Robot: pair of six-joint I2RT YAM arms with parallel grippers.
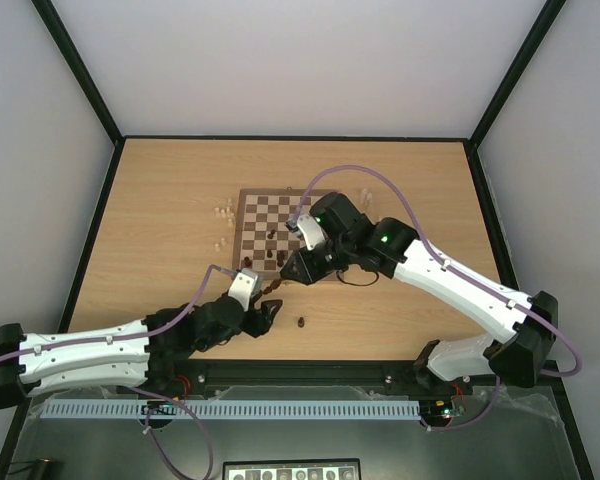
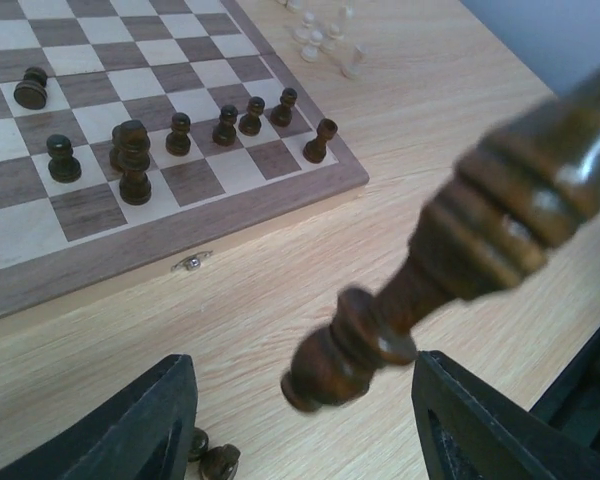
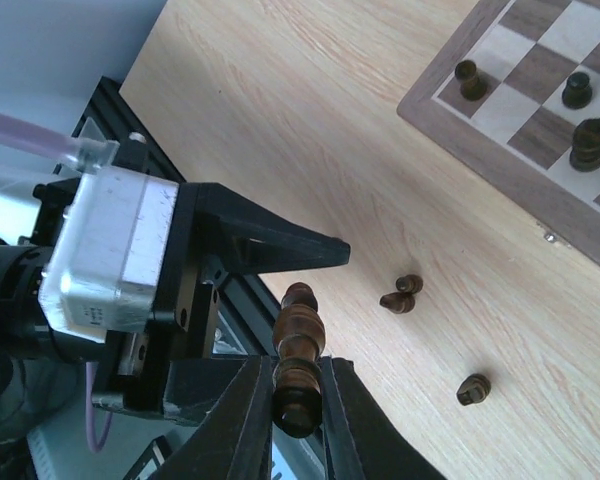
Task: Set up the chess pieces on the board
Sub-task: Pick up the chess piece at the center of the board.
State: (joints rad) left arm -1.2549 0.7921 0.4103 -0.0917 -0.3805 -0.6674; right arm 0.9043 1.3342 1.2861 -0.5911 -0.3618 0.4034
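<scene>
My right gripper [image 3: 298,375] is shut on the base of a dark brown chess piece [image 3: 298,335] and holds it out over the table. The piece's top [image 2: 345,350] lies between the fingers [image 2: 150,420] of my left gripper [image 2: 302,365], which stand apart; the right-hand finger is close to the piece's collar. In the top view both grippers meet just off the near edge of the board [image 1: 242,230]. Several dark pieces [image 2: 225,125] stand on the board's near rows.
Loose dark pieces lie on the table near the handover [image 3: 400,295] and farther right [image 3: 472,388], [image 1: 302,322]. Pale pieces [image 1: 223,215] stand off the board's left edge. The black frame rail [image 1: 300,372] runs along the table's near edge.
</scene>
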